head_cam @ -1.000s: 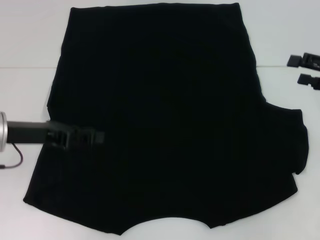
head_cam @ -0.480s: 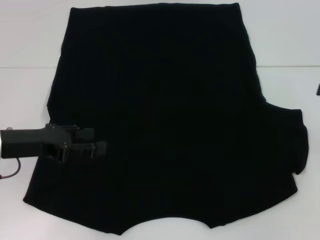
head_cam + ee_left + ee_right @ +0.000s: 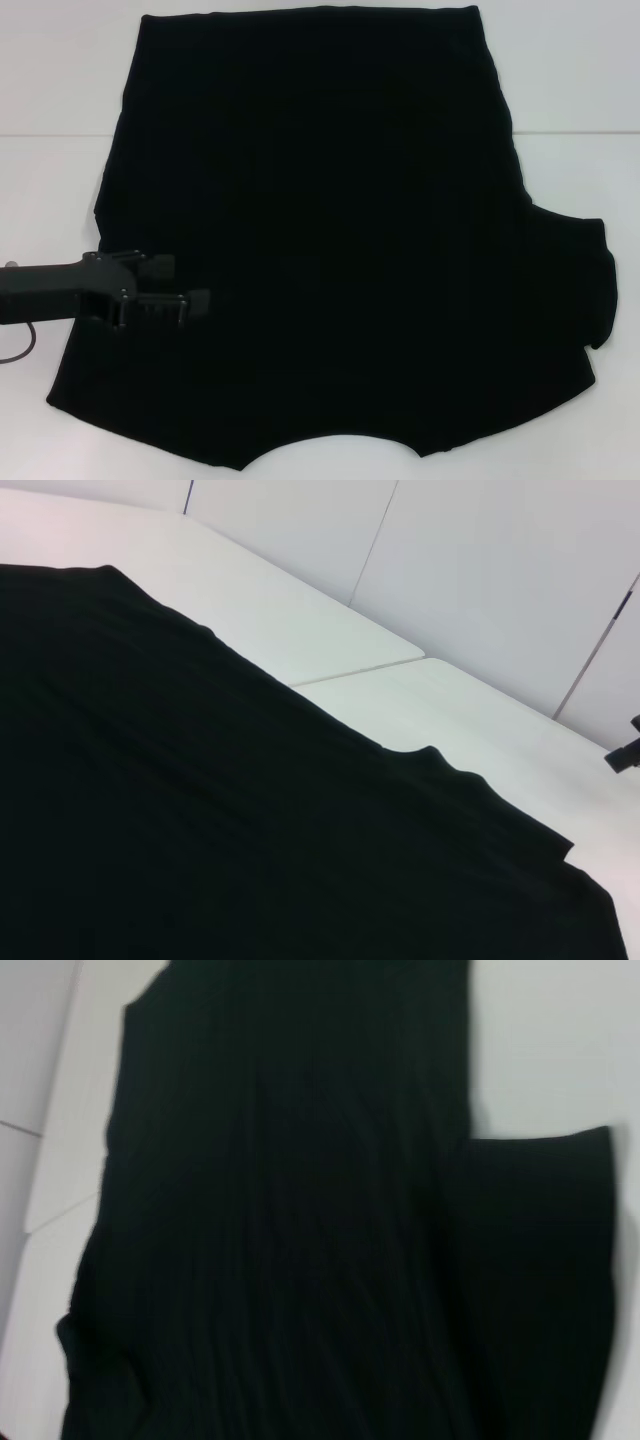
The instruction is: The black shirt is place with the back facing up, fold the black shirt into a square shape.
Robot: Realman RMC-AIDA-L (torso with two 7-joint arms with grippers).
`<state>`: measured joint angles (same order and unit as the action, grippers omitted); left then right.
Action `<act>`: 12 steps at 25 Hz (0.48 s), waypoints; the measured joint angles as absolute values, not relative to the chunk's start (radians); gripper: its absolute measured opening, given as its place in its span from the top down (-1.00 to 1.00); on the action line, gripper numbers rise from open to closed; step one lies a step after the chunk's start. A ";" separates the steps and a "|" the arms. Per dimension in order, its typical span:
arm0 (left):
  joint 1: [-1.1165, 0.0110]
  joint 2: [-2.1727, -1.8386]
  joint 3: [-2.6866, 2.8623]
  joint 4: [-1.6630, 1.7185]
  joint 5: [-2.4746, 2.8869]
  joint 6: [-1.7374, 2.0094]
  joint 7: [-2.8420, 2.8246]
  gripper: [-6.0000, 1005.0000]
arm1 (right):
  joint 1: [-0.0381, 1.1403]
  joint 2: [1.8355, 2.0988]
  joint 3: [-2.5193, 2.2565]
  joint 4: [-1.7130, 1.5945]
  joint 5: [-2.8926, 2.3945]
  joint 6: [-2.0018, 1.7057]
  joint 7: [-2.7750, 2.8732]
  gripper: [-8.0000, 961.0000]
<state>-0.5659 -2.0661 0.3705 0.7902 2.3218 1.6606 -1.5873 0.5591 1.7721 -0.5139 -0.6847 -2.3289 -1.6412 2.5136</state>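
While lying level, left tool [image 3: 185,285] hovers parted over black shirt [image 3: 340,230]

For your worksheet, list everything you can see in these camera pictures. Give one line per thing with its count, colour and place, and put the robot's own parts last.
black shirt: one, plain black, spread flat over most of the table, neckline at the near edge, one sleeve sticking out on the robot's right side.
table: one, white, under the shirt, with a seam line running across it.
wall panels: white, behind the table, seen from the left wrist view.
cable: one, dark, looping below the left arm at the left edge.
left gripper: one, black, fingers open, over the shirt's left edge.
right gripper: not in the head view.
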 joint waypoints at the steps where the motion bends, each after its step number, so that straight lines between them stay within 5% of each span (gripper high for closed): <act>1: -0.566 -2.068 0.370 0.790 2.321 1.655 -1.587 -0.69 | 0.561 1.772 -0.513 -0.691 -2.339 -1.641 2.522 -0.61; 5: -0.569 -2.074 0.370 0.787 2.320 1.640 -1.588 -0.86 | 0.566 1.774 -0.515 -0.699 -2.355 -1.642 2.538 -0.61; 11: -0.573 -2.077 0.370 0.787 2.301 1.636 -1.588 -0.86 | 0.576 1.786 -0.518 -0.687 -2.418 -1.630 2.541 -0.61; 12: -0.573 -2.077 0.370 0.787 2.300 1.634 -1.588 -0.86 | 0.577 1.789 -0.518 -0.686 -2.430 -1.629 2.541 -0.46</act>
<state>-0.5734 -2.0774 0.3695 0.7868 2.2995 1.6336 -1.5884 0.5769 1.7890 -0.5182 -0.6860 -2.4298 -1.6291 2.5412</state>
